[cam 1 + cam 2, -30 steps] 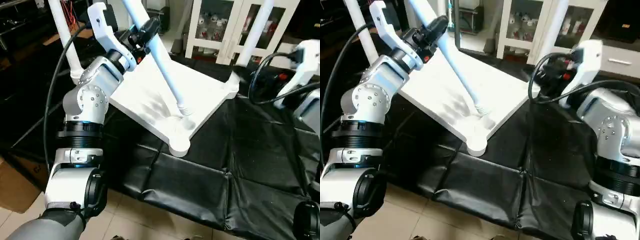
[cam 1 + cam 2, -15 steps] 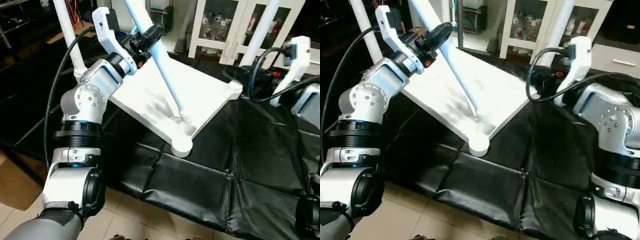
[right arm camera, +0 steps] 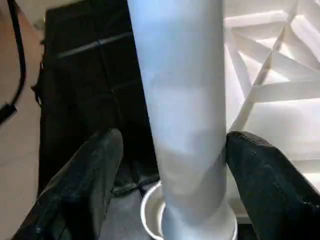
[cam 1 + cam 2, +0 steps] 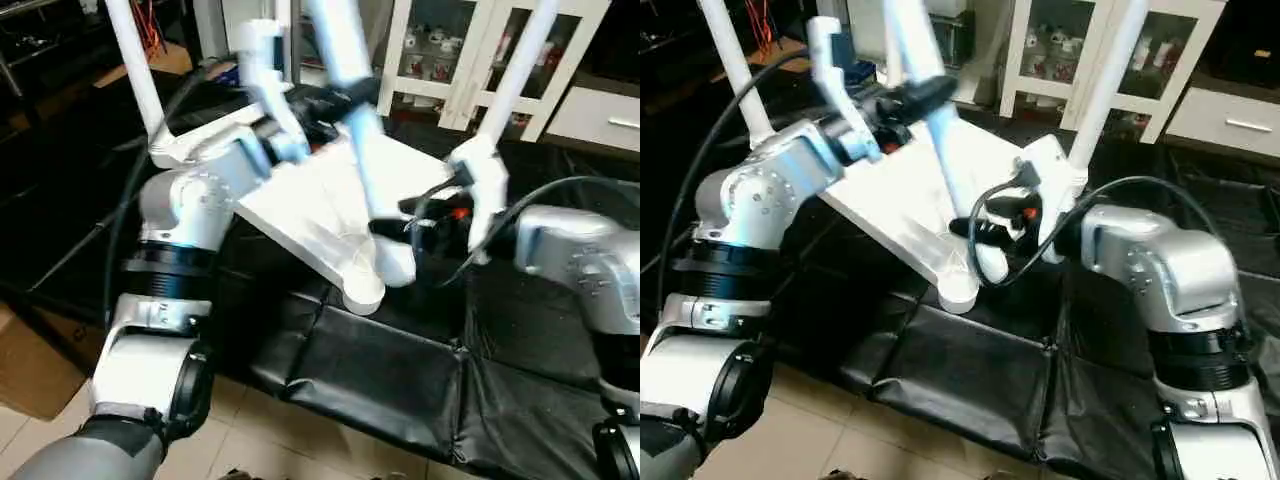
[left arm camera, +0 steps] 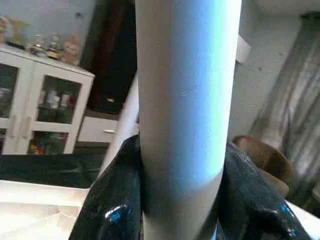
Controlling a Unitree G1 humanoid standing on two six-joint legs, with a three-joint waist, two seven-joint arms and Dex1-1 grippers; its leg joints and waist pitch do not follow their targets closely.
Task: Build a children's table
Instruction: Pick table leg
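The white tabletop (image 4: 295, 195) lies underside up and tilted on the black mat. Three white legs (image 4: 135, 70) (image 4: 520, 60) stand upright in its left, right and far corners. A fourth leg (image 4: 365, 150) slants down toward the near corner socket (image 4: 362, 292), and its flared end (image 3: 200, 225) sits just beside that socket. My left gripper (image 4: 335, 100) is shut on this leg high up, both fingers (image 5: 115, 200) pressed against the tube. My right gripper (image 4: 385, 228) is open around the leg's lower part, with a finger (image 3: 85, 185) on either side.
A black padded mat (image 4: 400, 370) covers the work surface down to the tiled floor. A white glass-door cabinet (image 4: 450, 40) stands behind. A cardboard piece (image 4: 25, 370) lies at the lower left. Black cables loop off both wrists.
My left gripper swung the held leg right and more upright, bringing its foot to the near corner. My right arm came in from the right and now straddles the leg's lower end.
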